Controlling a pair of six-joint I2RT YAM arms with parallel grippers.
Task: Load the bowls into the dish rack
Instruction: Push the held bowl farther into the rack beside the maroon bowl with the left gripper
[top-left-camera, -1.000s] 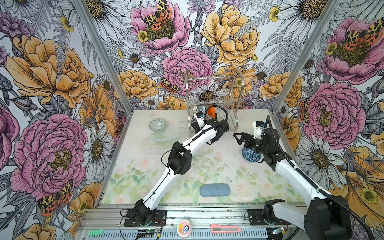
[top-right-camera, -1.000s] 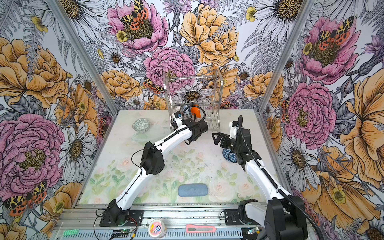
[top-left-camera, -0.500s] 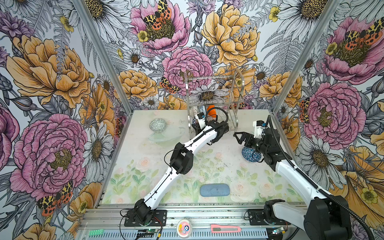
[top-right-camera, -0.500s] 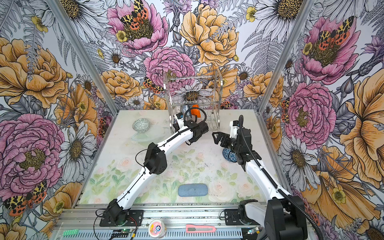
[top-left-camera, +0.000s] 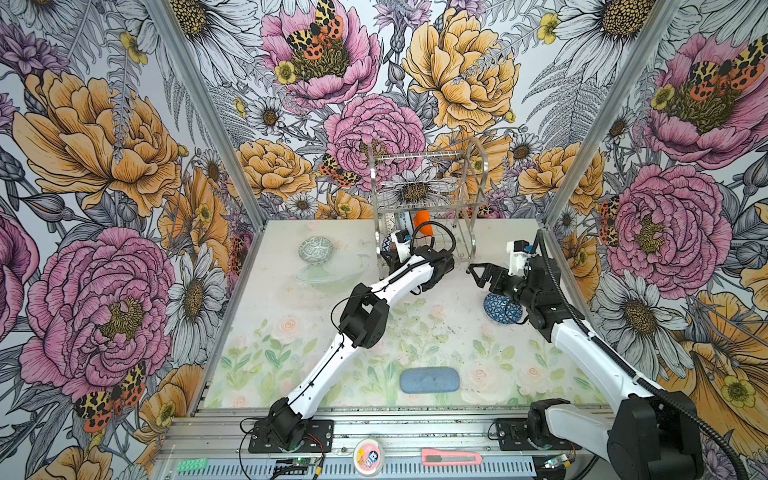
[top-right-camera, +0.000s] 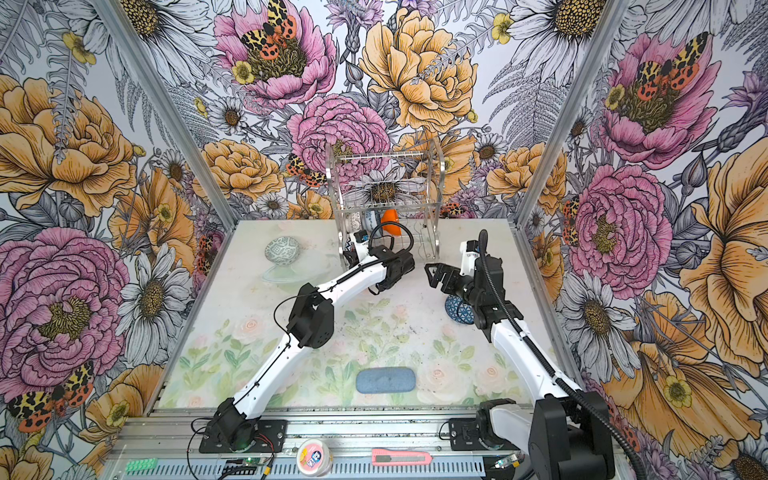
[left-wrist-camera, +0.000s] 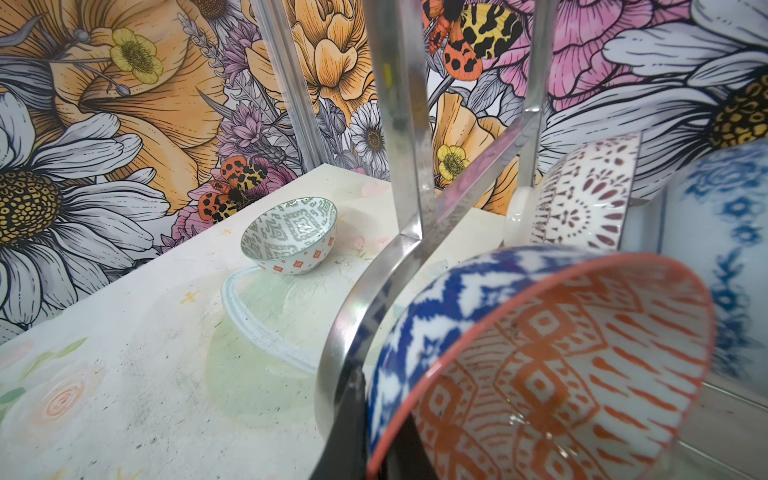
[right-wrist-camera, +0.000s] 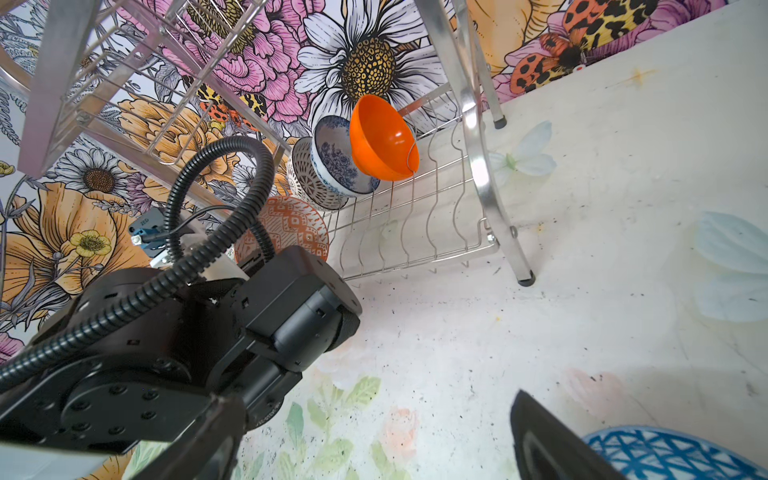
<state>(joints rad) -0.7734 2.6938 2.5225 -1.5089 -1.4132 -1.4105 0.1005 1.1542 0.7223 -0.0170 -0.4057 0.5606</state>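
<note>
left jaws grip the orange-white bowl (left-wrist-camera: 540, 365) at the dish rack (top-left-camera: 417, 155), twelve o'clock; right jaws wide, empty, near the dark-blue bowl (top-left-camera: 496, 307), three o'clock.

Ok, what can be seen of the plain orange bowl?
The plain orange bowl is glossy and unpatterned, plastic by its look. It stands on edge in the lower tier of the silver wire dish rack, mouth tilted sideways, a wire loop crossing its rim, seemingly leaning on the blue floral bowl.
</note>
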